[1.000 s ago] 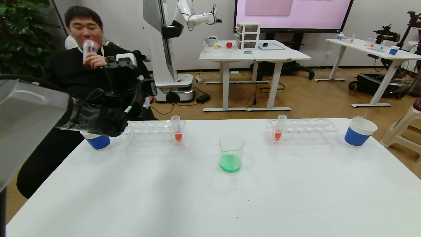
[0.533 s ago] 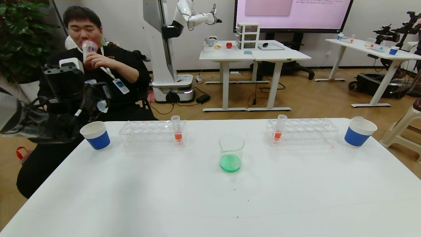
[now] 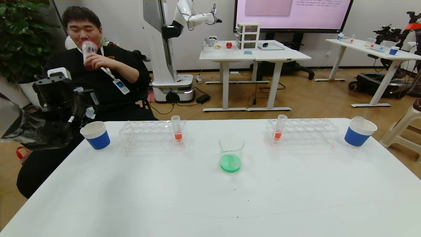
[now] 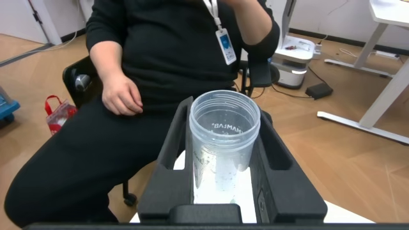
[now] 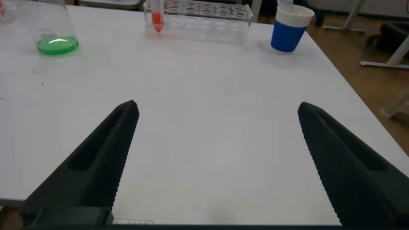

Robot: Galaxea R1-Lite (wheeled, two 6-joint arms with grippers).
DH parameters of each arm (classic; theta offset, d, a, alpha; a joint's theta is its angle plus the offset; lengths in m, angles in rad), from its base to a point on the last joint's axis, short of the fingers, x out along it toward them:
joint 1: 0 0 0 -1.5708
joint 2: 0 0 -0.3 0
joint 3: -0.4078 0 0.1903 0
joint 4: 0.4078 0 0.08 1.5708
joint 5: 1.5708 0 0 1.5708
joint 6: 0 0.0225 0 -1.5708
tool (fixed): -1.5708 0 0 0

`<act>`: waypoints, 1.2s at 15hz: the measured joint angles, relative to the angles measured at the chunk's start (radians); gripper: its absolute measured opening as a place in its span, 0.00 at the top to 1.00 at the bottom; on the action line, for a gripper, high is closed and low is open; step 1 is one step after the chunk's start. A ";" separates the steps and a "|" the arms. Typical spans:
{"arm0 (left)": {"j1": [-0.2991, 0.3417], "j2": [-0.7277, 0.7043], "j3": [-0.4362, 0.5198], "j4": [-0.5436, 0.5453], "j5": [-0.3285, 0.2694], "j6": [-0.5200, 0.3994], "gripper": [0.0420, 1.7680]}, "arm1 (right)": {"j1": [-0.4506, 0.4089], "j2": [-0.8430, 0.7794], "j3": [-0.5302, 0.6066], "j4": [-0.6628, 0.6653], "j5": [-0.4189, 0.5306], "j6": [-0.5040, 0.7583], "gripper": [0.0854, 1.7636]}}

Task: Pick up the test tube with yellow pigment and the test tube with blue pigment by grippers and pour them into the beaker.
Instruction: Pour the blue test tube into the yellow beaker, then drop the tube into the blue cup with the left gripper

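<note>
At about nine o'clock, off the table's (image 3: 296,204) edge, the left gripper (image 4: 223,185) is clamping an emptied clear test tube (image 4: 223,137) upright beside the left paper cup (image 3: 95,135), probably to discard it there. At twelve o'clock, the beaker (image 3: 231,154) is sitting centrally, holding green liquid, so both pigments are likely poured already. Toward four o'clock, the right gripper (image 5: 217,150) is hovering spread wide, grasping nothing.
</note>
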State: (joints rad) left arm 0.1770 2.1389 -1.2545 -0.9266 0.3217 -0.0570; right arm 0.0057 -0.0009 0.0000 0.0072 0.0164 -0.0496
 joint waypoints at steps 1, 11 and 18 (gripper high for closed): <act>0.000 0.011 0.000 -0.011 0.006 0.000 0.73 | 0.000 0.000 0.000 0.000 0.000 0.000 0.02; 0.012 0.120 0.119 -0.159 0.009 -0.023 0.73 | 0.000 0.000 0.000 0.000 0.000 0.000 0.02; 0.013 0.123 0.130 -0.159 0.008 -0.025 0.73 | 0.000 0.000 0.000 0.000 0.000 0.000 0.02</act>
State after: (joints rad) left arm 0.1896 2.2623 -1.1243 -1.0857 0.3296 -0.0817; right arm 0.0057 -0.0009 0.0000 0.0077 0.0164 -0.0496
